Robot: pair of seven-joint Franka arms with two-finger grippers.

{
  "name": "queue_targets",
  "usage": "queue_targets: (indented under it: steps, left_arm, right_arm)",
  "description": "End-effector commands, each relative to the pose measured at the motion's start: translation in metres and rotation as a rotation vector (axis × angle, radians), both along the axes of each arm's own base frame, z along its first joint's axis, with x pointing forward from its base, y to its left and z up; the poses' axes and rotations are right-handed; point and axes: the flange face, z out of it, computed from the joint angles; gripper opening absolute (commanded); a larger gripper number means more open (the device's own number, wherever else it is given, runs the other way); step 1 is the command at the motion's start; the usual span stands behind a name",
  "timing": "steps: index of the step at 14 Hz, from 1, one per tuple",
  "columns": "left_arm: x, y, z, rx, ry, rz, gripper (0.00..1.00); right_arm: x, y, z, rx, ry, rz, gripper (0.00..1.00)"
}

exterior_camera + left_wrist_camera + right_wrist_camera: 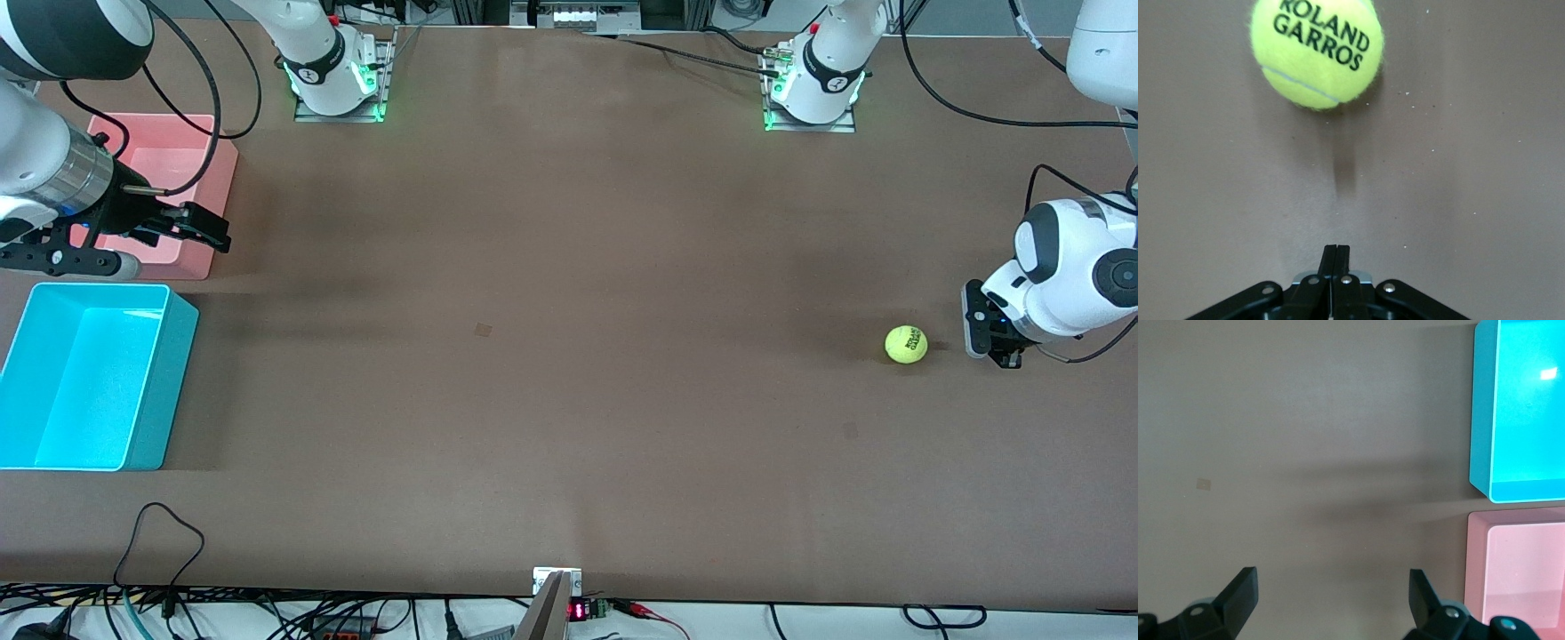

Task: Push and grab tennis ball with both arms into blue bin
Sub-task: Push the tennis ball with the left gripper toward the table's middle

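The yellow-green tennis ball [906,344] with black lettering lies on the brown table toward the left arm's end. My left gripper [974,331] is shut and empty. It sits low beside the ball, a short gap away, on the side away from the bins. In the left wrist view the ball [1316,50] lies ahead of the shut left gripper [1337,250]. The blue bin [173,382] stands at the right arm's end of the table, with nothing in it. My right gripper [206,229] hangs open and empty over the pink bin's edge. In the right wrist view, the right gripper [1330,580] has bare table between its fingers and the blue bin [1481,420] off to one side.
A pink bin [191,169] of like size stands beside the blue bin, farther from the front camera, and also shows in the right wrist view [1478,567]. Brown tabletop stretches between ball and bins. Cables run along the table's front edge [160,533].
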Motion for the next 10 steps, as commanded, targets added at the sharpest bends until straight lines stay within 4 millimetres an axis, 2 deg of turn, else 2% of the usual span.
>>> queue_targets:
  steps: [1, 2, 4, 7, 10]
  left_arm:
    - [-0.001, 0.002, -0.008, -0.033, -0.003, 0.011, 0.0]
    - [0.001, -0.01, -0.015, -0.067, 0.001, 0.02, 0.0]
    - [0.0, -0.017, -0.021, -0.109, 0.011, 0.057, 0.0]
    - [0.004, -0.052, -0.031, -0.199, 0.015, 0.085, 0.0]
    - [0.012, -0.108, -0.028, -0.313, 0.031, 0.1, 0.0]
  right_arm:
    - [-0.004, -0.002, 0.004, 0.019, 0.003, 0.007, 1.0]
    - [-0.004, -0.002, 0.004, 0.019, 0.003, 0.007, 1.0]
    - [-0.004, -0.002, 0.004, 0.019, 0.003, 0.007, 1.0]
    - [-0.004, -0.002, 0.004, 0.019, 0.003, 0.007, 1.0]
    - [-0.004, -0.002, 0.004, 0.019, 0.003, 0.007, 1.0]
